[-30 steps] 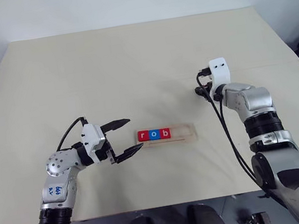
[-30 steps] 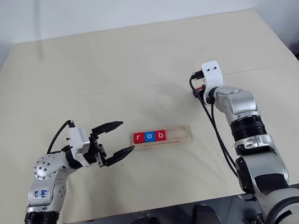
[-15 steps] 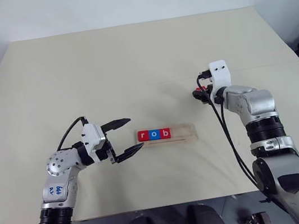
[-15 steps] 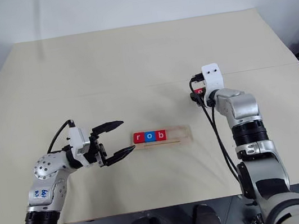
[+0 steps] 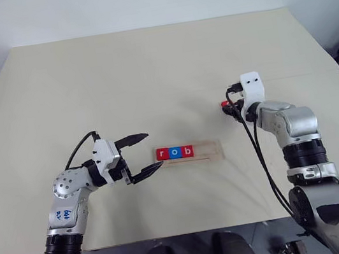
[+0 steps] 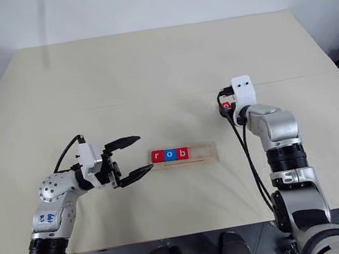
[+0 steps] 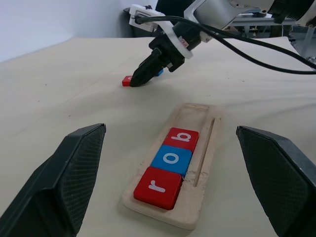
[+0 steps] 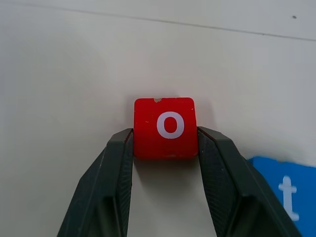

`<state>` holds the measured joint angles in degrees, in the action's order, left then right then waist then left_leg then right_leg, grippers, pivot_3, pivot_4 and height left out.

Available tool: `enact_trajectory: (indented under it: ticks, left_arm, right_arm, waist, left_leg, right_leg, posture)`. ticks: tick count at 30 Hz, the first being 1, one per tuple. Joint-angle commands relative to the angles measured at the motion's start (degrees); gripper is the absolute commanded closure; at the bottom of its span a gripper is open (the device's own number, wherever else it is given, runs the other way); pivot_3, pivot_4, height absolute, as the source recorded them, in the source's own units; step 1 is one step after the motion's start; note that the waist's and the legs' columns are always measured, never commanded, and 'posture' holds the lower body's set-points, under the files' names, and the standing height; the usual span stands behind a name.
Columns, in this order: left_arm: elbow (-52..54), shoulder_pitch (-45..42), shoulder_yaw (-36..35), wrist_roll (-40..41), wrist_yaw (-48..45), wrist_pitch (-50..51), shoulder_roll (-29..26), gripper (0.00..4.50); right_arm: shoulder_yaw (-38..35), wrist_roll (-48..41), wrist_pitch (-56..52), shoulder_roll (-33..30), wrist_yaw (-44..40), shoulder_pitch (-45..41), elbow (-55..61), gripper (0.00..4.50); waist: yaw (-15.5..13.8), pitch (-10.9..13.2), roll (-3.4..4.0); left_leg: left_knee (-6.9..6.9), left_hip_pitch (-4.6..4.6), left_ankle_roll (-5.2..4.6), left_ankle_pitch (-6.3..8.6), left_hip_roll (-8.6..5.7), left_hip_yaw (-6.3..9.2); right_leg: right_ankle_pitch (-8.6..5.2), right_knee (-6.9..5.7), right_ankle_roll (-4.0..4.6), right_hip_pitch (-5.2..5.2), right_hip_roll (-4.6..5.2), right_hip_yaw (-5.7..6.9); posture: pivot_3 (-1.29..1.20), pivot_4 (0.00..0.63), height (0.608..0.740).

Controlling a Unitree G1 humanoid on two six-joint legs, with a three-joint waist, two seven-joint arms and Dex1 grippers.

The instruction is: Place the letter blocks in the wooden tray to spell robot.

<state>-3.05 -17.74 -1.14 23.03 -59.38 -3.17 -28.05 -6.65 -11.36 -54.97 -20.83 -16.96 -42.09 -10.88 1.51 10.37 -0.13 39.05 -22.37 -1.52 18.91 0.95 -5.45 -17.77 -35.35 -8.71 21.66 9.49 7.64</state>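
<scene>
In the head views, the left gripper [image 5: 147, 155] lies level just off the left end of the wooden tray [image 5: 207, 151], its two black fingers spread wide around nothing, while the right arm bends in over the table [image 5: 148, 72] well to the right of the tray, wrist tipped downward. Three letter blocks sit in the tray's left part: a red r [image 5: 163, 154], a blue o [image 5: 175, 152] and a red b [image 5: 187, 151]; the tray's right part is bare wood. The table is pale beige under a plain white wall. The left wrist view looks along the tray, r nearest, with the right gripper [image 7: 140, 79] beyond its far end, pointing down at the table. In the right wrist view that gripper's fingers [image 8: 118, 168] clamp a red o block [image 8: 165, 127] by its two sides, and a blue t block [image 8: 286, 190] lies on the table just beside it. That makes five blocks in all.
</scene>
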Motion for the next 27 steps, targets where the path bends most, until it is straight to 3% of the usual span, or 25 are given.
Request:
enact_trajectory:
  ticks: [1,7,13,19,24,27]
  left_arm:
    - [1.06,0.11,-0.71,0.30,-0.26,-0.49,-0.45,0.00]
    - [0.49,0.45,-0.73,0.63,-1.16,-0.13,-0.71,0.00]
    - [-0.36,-0.30,-0.39,0.81,-2.56,0.50,-0.67,0.00]
    - [-1.71,-1.82,-0.09,0.67,-3.83,0.85,-0.55,0.00]
    - [-1.45,-1.99,-0.30,0.75,-4.45,1.34,-0.74,0.00]
    - [-0.83,-1.51,-0.77,0.80,-4.53,1.66,-1.24,0.00]
  right_arm:
    - [-0.95,-2.89,-7.07,-2.45,-1.30,3.44,13.50,2.56]
    - [-5.51,-6.17,-22.19,-2.29,0.96,13.72,34.79,2.56]
    - [-8.98,-7.16,-34.37,3.64,3.58,22.47,51.27,2.56]
    - [-8.82,-5.79,-37.53,8.84,5.98,26.43,55.89,2.56]
    - [-9.47,-6.33,-36.52,8.04,4.94,26.91,55.41,1.39]
    - [-9.30,-9.25,-31.57,0.47,-1.66,27.45,53.32,0.37]
  waist:
    - [-0.04,0.00,0.00]
    - [-0.19,0.00,0.00]
    - [-0.18,0.00,0.00]
    - [-0.11,0.00,0.00]
    - [-0.11,0.00,0.00]
    - [-0.32,0.00,0.00]
  left_leg:
    - [0.00,0.00,0.00,0.00,0.04,0.01]
    - [-0.03,-0.03,0.00,0.00,0.04,0.02]
    - [-0.06,-0.02,0.00,0.01,0.03,0.02]
    - [-0.07,-0.02,0.00,0.01,-0.02,0.02]
    - [-0.07,-0.01,0.00,0.01,-0.04,0.02]
    - [-0.07,-0.02,-0.01,0.01,-0.06,0.02]
  right_leg:
    - [0.00,0.00,0.00,0.00,0.01,0.00]
    - [0.00,0.06,0.00,0.01,0.03,0.01]
    - [0.00,0.08,0.00,0.02,0.02,0.01]
    - [0.00,0.09,0.00,0.03,0.01,-0.01]
    - [0.00,0.09,0.00,0.03,0.01,-0.02]
    - [0.00,0.10,0.00,0.03,0.02,-0.03]
  posture:
    - [0.00,0.150,0.740]
    - [0.00,0.150,0.740]
    - [0.00,0.150,0.740]
    - [0.00,0.150,0.740]
    - [0.00,0.150,0.740]
    - [0.00,0.150,0.740]
